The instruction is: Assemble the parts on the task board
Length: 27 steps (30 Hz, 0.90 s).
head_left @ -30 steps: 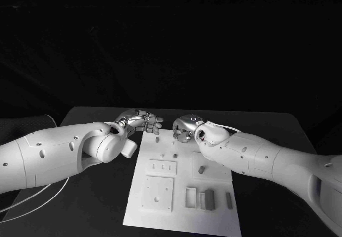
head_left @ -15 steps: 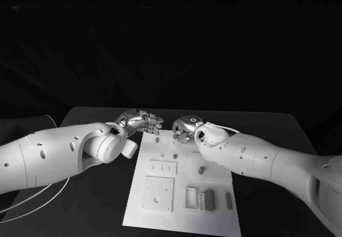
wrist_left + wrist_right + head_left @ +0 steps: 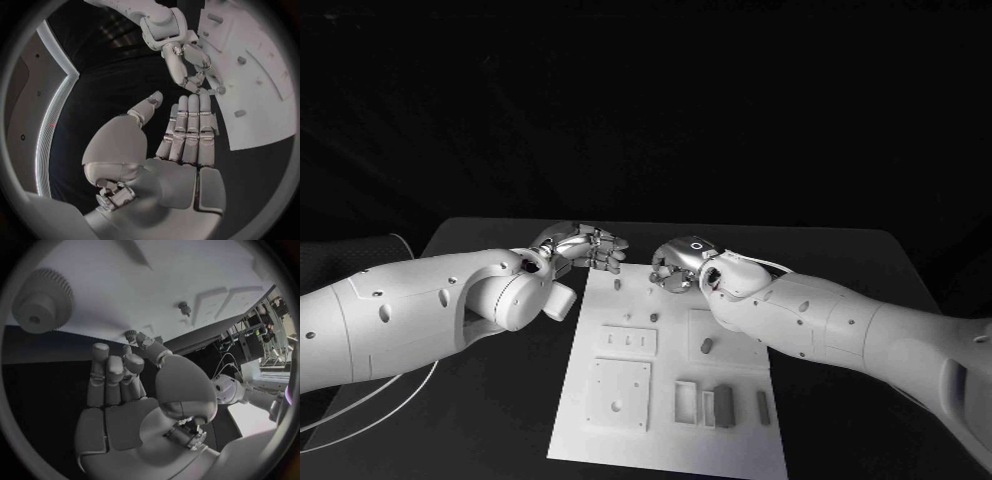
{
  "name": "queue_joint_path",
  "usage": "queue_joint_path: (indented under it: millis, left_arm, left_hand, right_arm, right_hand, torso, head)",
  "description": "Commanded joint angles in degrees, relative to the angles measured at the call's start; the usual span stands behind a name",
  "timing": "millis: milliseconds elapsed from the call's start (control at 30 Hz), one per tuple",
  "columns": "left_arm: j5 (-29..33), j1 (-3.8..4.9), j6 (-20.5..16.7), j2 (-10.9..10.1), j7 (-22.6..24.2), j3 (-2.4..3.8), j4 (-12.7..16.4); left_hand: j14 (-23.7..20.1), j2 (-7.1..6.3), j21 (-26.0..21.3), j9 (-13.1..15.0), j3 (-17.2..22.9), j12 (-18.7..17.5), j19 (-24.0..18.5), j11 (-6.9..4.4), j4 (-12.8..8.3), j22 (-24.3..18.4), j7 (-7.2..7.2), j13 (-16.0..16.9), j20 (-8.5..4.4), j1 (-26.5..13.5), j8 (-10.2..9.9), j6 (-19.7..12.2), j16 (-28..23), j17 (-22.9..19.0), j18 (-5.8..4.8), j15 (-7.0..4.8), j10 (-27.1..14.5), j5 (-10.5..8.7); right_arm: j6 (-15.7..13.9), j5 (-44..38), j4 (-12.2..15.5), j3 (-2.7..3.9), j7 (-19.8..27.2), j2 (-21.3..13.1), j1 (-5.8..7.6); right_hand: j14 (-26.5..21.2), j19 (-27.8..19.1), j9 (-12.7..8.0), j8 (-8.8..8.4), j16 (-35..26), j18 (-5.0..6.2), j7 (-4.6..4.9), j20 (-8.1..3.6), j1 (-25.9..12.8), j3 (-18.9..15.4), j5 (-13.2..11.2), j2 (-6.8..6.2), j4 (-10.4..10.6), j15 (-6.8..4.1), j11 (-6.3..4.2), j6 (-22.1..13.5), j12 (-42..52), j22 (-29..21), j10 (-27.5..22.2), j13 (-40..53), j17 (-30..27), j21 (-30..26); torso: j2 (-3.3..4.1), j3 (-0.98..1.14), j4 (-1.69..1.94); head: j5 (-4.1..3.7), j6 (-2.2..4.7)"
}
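— The task board (image 3: 668, 400) lies in the middle of the black table (image 3: 848, 260), long side running away from the robot. Where are the hands?

— Both are at the far end of the board. The left hand (image 3: 586, 247) is over its far left corner, near the edge; in the left wrist view its fingers (image 3: 189, 131) are straight and side by side, the thumb apart, and nothing is in it. The right hand (image 3: 678, 265) is over the far edge, just beside the left one, and the two are apart.

— Does the right hand hold something?

— Its fingers (image 3: 111, 371) are curled, and the tips are close to a small part (image 3: 130, 335) at the board's edge. If it pinches the part, I cannot tell.

— What is near it?

— A gear (image 3: 40, 300) lies on the board, well apart from the fingers, and a small peg (image 3: 184, 306) stands further in. The near half of the board, with the slotted blocks (image 3: 704, 402), has open room above it.
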Motion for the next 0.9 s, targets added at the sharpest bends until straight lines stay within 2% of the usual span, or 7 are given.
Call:
queue_joint_path:
  millis: [33,233,333,467,667,800,900]
  left_arm:
    - [-2.78,0.07,-0.11,-0.40,1.02,0.06,0.03]
    - [-3.36,0.07,2.18,-1.64,2.51,0.07,-0.64]
    - [-3.36,0.07,2.81,-2.18,3.07,0.10,-1.25]
    - [-3.31,0.07,3.21,-2.66,3.23,0.10,-1.60]
    - [-3.26,0.06,3.77,-2.85,3.30,0.07,-1.60]
    - [-3.28,0.05,3.94,-2.88,3.32,0.06,-1.73]
    - [-3.31,0.04,4.00,-2.91,3.32,0.02,-1.86]
  left_hand:
    - [0.47,-0.14,-0.27,0.11,-0.18,0.26,0.45,0.11,-0.36,0.09,0.06,0.17,-0.04,0.74,-0.20,0.08,-0.39,0.17,0.99,0.13,-0.47,-0.29]
    - [0.50,-0.54,-0.39,0.15,-0.27,0.36,0.38,0.12,-0.41,0.13,0.02,0.43,-0.03,1.38,-0.30,0.00,-0.63,0.44,0.96,0.13,-0.65,-0.52]
    - [0.50,-0.61,-0.45,0.14,-0.34,0.29,0.36,0.22,-0.39,0.13,-0.02,0.48,-0.01,1.55,-0.41,-0.17,-0.75,0.54,0.94,0.16,-0.91,-0.60]
    - [0.51,-0.70,-0.49,0.14,-0.42,0.27,0.34,0.26,-0.39,0.13,-0.06,0.52,0.00,1.60,-0.47,-0.25,-0.82,0.62,0.92,0.17,-1.02,-0.63]
    - [0.52,-0.71,-0.51,0.14,-0.49,0.27,0.35,0.29,-0.34,0.14,-0.05,0.56,0.02,1.57,-0.51,-0.29,-0.86,0.68,0.91,0.18,-1.07,-0.65]
    - [0.52,-0.72,-0.53,0.14,-0.52,0.26,0.34,0.31,-0.33,0.13,-0.03,0.58,0.02,1.56,-0.53,-0.31,-0.89,0.70,0.90,0.18,-1.12,-0.65]
    - [0.51,-0.73,-0.55,0.15,-0.59,0.25,0.34,0.33,-0.30,0.13,0.01,0.61,0.03,1.49,-0.56,-0.35,-0.95,0.75,0.89,0.19,-1.18,-0.66]
  right_arm:
    - [-1.28,0.23,2.66,0.41,-0.35,-1.51,0.15]
    - [-2.23,1.09,8.45,2.24,-0.83,-5.73,0.84]
    - [-2.32,2.02,11.30,2.75,-1.07,-8.36,1.60]
    - [-1.78,2.56,15.19,2.97,-1.84,-12.17,2.49]
    - [0.82,2.29,17.99,2.97,-3.29,-16.16,2.65]
    - [2.01,2.30,18.98,2.92,-3.38,-17.96,2.64]
    - [2.71,2.57,19.26,2.91,-3.16,-19.15,2.60]
  right_hand:
    - [0.07,0.05,-0.07,-0.20,0.08,0.59,0.05,-0.31,0.06,0.15,-0.11,-0.46,0.13,0.33,0.49,-0.27,-0.17,1.04,0.07,-0.07,-0.08,-0.09]
    - [0.15,0.19,-0.38,-0.75,0.12,0.59,0.35,-0.29,-0.06,0.13,-0.09,-1.03,0.25,0.58,0.77,-1.09,-0.16,1.04,0.13,-0.14,-0.17,-0.09]
    - [0.17,0.27,-0.60,-1.11,0.12,0.59,0.55,-0.27,-0.31,0.12,-0.25,-1.37,0.31,0.75,0.96,-1.63,-0.16,1.01,0.15,-0.18,-0.24,-0.12]
    - [0.17,0.37,-0.94,-1.64,0.11,0.59,0.86,-0.23,-0.75,0.17,-0.35,-1.99,0.43,1.04,1.26,-2.47,-0.15,0.97,0.16,-0.25,-0.33,-0.20]
    - [-0.09,0.19,-1.31,-2.20,-0.04,0.59,1.20,-0.18,-0.53,0.49,-0.83,-3.39,0.29,1.35,1.59,-3.43,-0.24,0.94,-0.13,-0.36,-0.48,-0.47]
    - [-0.93,-0.38,-2.33,-4.40,-0.37,0.59,2.37,0.18,-0.65,0.79,-1.95,-5.66,0.65,2.36,2.70,-7.50,-0.49,0.84,-1.21,-0.43,-0.61,-1.02]
    - [-1.44,-0.47,-3.05,-6.18,-0.23,0.59,2.85,0.55,-0.67,2.01,-3.59,-7.86,1.79,2.88,3.17,-11.25,-0.15,0.82,-1.89,-0.33,-0.59,-1.30]
  torso:
    - [-0.05,0.01,-0.13]
    - [-0.01,0.11,-0.33]
    - [0.00,0.17,-0.43]
    - [-0.05,0.39,-0.79]
    - [0.03,0.39,-0.71]
    - [0.05,0.31,-0.63]
    - [0.06,0.35,-0.57]
  head:
    - [0.05,0.18]
    - [0.08,0.54]
    - [-0.11,0.80]
    - [-0.17,1.07]
    - [-0.78,1.68]
    - [-0.92,1.79]
    - [-1.11,1.71]
